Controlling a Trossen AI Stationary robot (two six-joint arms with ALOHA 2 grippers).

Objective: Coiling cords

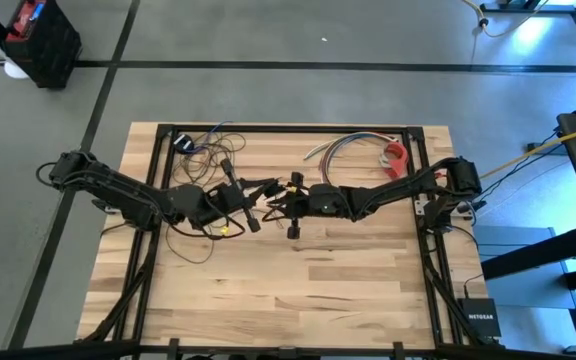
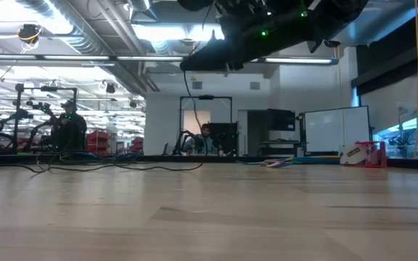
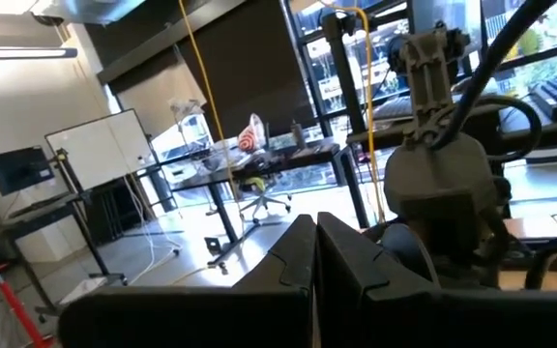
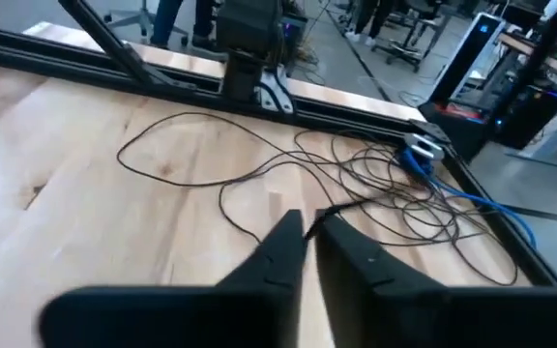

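Above the middle of the bench [image 1: 298, 290], your two claws hang one higher than the other: the left claw [image 1: 255, 222] clenched on nothing you can see, the right claw [image 4: 306, 230] pinching the cords [image 4: 356, 174]. The tangle sprawls toward the frame's upper left, behind the left arm, so the strand runs leftward from the right claw's pinch.

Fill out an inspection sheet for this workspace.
Surface: wooden table, near half bare.
Job's things: cords lie in loose loops at the far left.
Clutter: coloured wires and a red item, far right.
Grippers: left claw shut; right claw nearly closed on a cord strand; both are over the table's middle, the left higher.
Cables: yellow cable off the right edge.
Surroundings: open workshop, people at desks beyond.
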